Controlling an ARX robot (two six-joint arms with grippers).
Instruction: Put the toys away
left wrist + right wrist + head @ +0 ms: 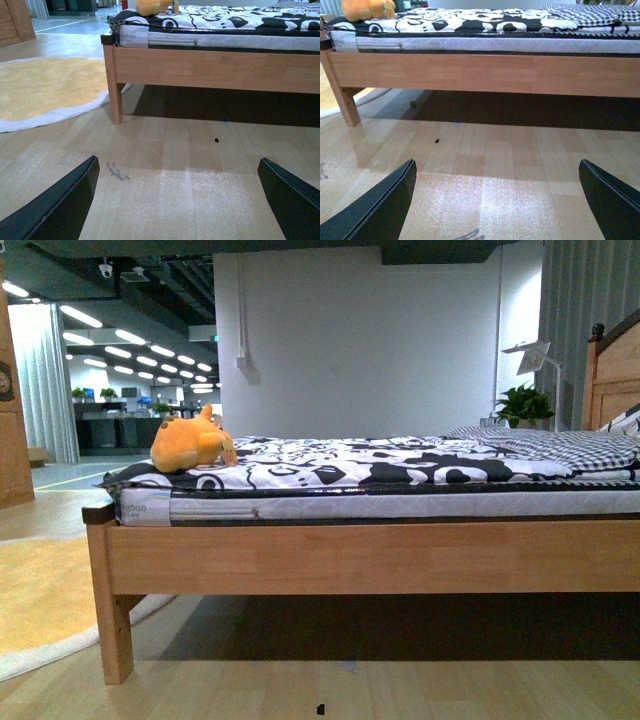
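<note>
An orange-yellow plush toy lies on the foot end of the bed, on the black-and-white patterned bedspread. It also shows at the far edge of the left wrist view as the plush toy and in the right wrist view as the plush toy. My left gripper is open, low over the wooden floor, well short of the bed. My right gripper is open too, with bare floor between its fingers. Neither arm shows in the front view.
A wooden bed frame with a leg spans the view. A yellow rug lies on the floor to the left. A small dark speck sits on the floor. A headboard, plant and lamp stand at the right.
</note>
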